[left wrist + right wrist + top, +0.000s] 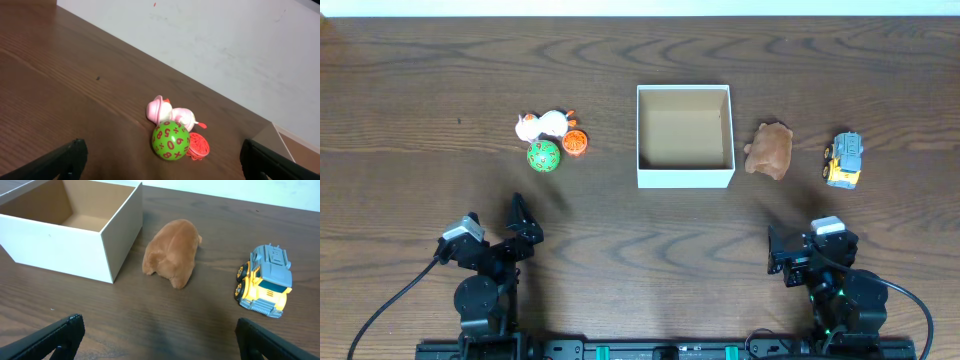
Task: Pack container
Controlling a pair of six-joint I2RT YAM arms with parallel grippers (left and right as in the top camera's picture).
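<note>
Found left jaws and right jaws spread wide and empty, with the container (pixel 685 178) on the desk (pixel 420 90) ahead and between the 2, a green ball (pixel 544 155) ahead of the left jaws, a brown plush (pixel 769 151) and toy truck (pixel 844 159) ahead of the right jaws.

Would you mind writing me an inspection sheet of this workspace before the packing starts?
Surface: dark wood-grain table.
Job's things: container at centre, lidless, nothing inside. To its left, a white-pink toy, a green ball and an orange ball sit clustered. To its right are a brown plush and a toy truck, apart from each other.
Clutter: nothing seen.
Hands: left hand open, empty, facing the ball cluster; right hand open, empty, facing plush and truck.
Cables: one black cable by the left arm's base, another by the right.
Surroundings: pale surface beyond the table's far edge.
</note>
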